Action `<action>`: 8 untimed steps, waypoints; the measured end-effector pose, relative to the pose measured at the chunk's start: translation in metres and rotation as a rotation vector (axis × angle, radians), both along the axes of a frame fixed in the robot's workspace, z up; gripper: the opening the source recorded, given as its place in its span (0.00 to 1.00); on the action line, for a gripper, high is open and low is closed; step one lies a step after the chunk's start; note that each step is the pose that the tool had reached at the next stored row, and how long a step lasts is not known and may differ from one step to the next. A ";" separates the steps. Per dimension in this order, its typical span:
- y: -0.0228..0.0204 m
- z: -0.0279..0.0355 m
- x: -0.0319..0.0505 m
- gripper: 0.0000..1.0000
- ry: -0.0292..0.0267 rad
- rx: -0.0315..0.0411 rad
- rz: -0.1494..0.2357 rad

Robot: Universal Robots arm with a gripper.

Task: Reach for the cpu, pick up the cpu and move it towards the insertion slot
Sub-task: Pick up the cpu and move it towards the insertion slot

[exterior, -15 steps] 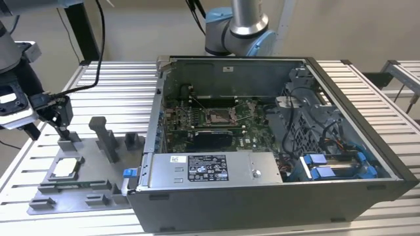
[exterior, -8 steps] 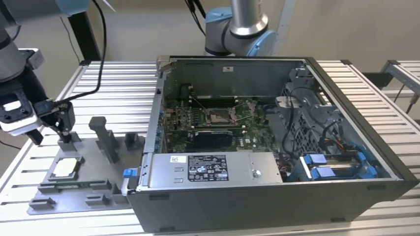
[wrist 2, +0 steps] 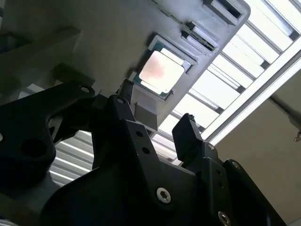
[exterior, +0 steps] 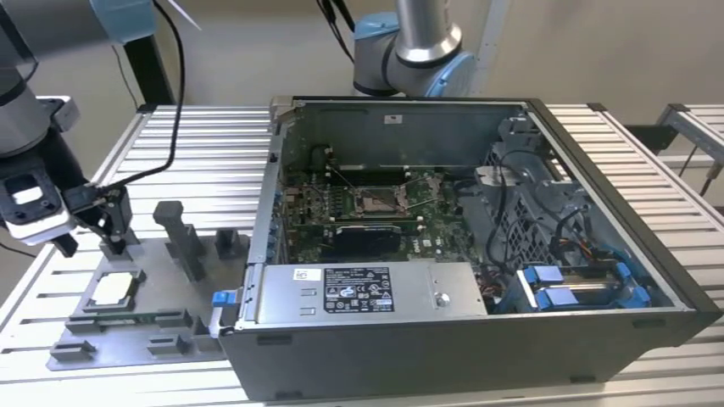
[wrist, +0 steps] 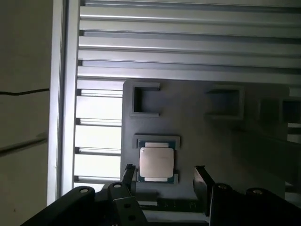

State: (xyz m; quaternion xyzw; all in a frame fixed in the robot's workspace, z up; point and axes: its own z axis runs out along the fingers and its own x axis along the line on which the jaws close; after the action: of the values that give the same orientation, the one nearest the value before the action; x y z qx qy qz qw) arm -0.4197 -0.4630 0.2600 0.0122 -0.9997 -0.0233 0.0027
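When you check the hand (wrist: 164,178): it is released, with both fingers (wrist: 201,181) spread wide and not gripping anything.
Position of the hand (exterior: 93,242): at the exterior view's left, it hangs low over the far part of the grey fixture (exterior: 158,326). You cannot tell whether the fingertips touch the plate.
Location of the cpu (exterior: 114,290): it lies flat in a square recess of the fixture, silvery top upward, near the fixture's edge at the exterior view's left.
Hand relative to cpu: in both wrist views the two fingers stand one to each side of the cpu (wrist: 156,163), clear of it. In the exterior view the cpu sits on the near side of the fingertips.
Fixture: it rests on the slatted metal tabletop (exterior: 192,161), just beside the computer case (exterior: 453,356) on the exterior view's left. It carries dark upright posts (exterior: 181,237) and rectangular pockets (wrist: 145,100).
Location of the insertion slot (exterior: 377,201): a square socket with a metal frame on the green motherboard (exterior: 311,212), inside the case, well apart from the cpu and the hand.
Computer case: it lies on its side, open upward. A metal box with a white label (exterior: 362,292) sits between the slot and the near wall.
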 end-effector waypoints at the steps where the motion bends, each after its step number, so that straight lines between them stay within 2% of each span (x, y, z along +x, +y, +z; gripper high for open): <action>1: -0.0001 -0.0018 -0.0003 1.00 0.0000 0.0000 0.000; 8: -0.0010 -0.0145 -0.0009 1.00 0.0000 0.0000 0.000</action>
State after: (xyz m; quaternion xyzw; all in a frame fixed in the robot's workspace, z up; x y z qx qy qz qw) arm -0.4205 -0.4640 0.2455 0.0122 -0.9997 -0.0233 0.0027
